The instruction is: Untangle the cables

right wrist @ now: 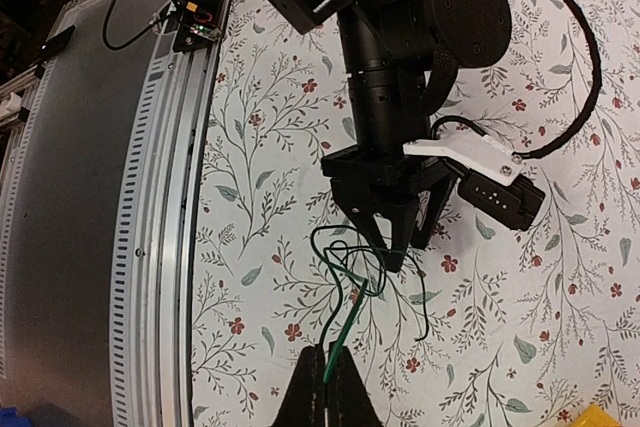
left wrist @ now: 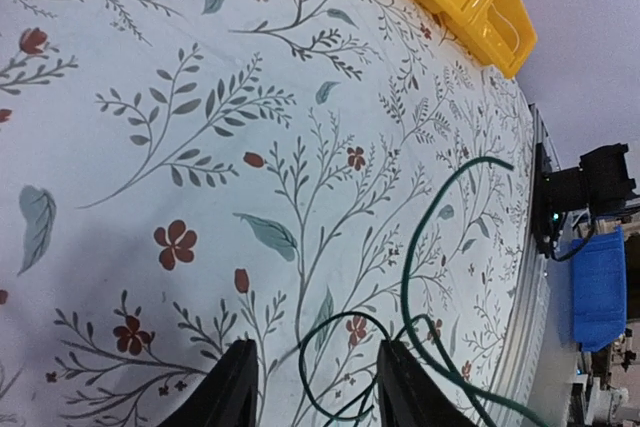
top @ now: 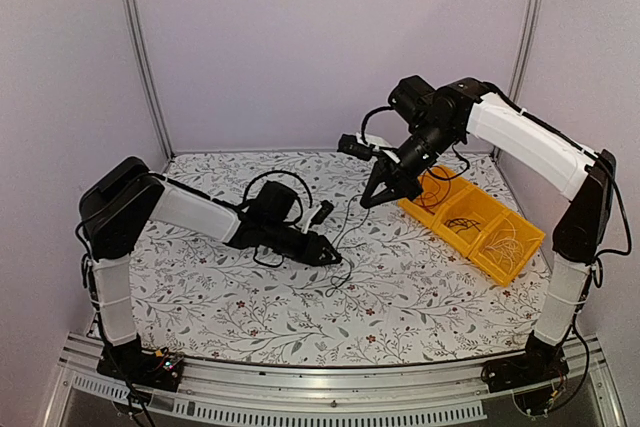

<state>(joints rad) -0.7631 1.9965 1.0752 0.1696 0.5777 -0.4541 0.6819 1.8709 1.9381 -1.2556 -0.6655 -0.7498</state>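
Pinched a thin green cable (right wrist: pixel 342 337) between the tightly pressed right fingers (right wrist: pixel 305 397), raised above the flower-patterned tabletop (top: pixel 200 297). Trailed from there down in loose loops to the tabletop, passing between the left fingers (left wrist: pixel 235 392), spread apart, low over the surface and gripping nothing. Near the right fingers, held more coiled cables (top: pixel 508 242), whitish and dark, in a yellow tray (top: pixel 445 234).

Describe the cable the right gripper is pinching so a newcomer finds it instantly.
Start at the middle of the flowered cloth. A thin green cable runs from loose loops beside the left gripper to the shut right gripper. Unlike the wires coiled in the yellow bin, it is out on the cloth, pinched at one end.
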